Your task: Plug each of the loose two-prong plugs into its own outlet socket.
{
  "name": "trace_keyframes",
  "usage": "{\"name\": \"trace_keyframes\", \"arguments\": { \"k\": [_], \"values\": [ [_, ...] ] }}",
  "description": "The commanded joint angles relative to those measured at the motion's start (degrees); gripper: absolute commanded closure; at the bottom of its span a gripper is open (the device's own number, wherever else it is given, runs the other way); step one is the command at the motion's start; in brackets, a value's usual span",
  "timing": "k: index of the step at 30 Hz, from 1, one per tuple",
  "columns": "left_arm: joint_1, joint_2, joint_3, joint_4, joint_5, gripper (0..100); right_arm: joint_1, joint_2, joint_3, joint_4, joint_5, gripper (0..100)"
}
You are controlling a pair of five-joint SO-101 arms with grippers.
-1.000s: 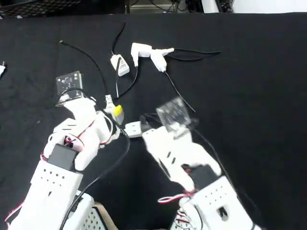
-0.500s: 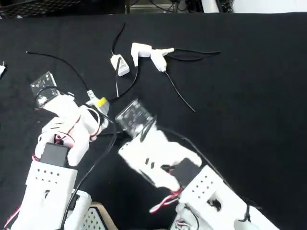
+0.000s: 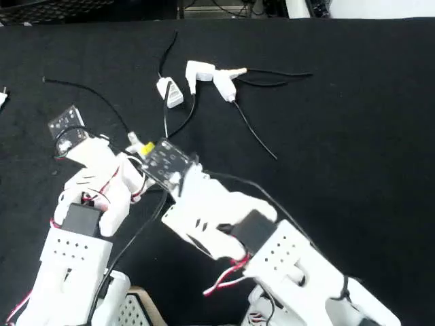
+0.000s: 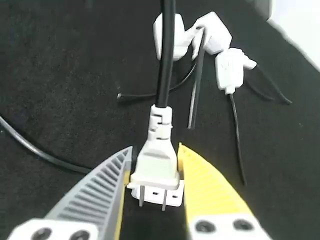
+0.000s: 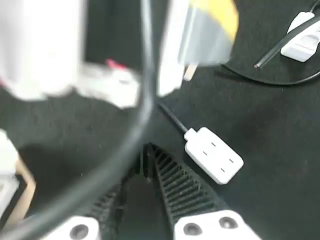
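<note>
Gripping a white two-prong plug (image 4: 157, 170) by its body, the left tool (image 4: 155, 152) has its grey and yellow fingers (image 4: 205, 185) closed on either side. The bare prongs point back toward the wrist, and the black cord (image 4: 165, 60) trails away. Over the last second this arm drew toward nine o'clock, then eased back a little. The right tool (image 5: 148, 152) is pinched closed with nothing in it. Its arm has swung toward nine o'clock across the tabletop (image 3: 353, 136) and now crowds the left one. A white outlet socket (image 5: 214, 155) lies flat just beside its tips, ungrasped. Plug and socket seem to be converging for mating. More white connectors (image 3: 204, 71) wait at twelve o'clock.
</note>
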Motion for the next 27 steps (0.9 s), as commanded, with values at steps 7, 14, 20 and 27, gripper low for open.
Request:
{"name": "trace_keyframes", "arguments": {
  "k": [7, 14, 20, 27],
  "values": [
    [4.35, -1.05, -2.59, -1.14, 2.29, 97, 0.7, -5.23, -7.16, 5.27, 0.88, 98.6],
    [12.53, -1.05, -6.9, 2.29, 4.48, 97, 1.14, -21.05, -7.34, 12.04, 1.41, 98.6],
    [13.67, -1.05, -11.74, 2.99, 6.33, 97, 8.53, -23.87, -7.25, 13.54, 2.11, 98.6],
    [13.76, -0.97, -13.41, -0.88, 7.3, 97, 10.81, -21.76, -7.87, 14.07, 1.76, 98.6]
  ]
}}
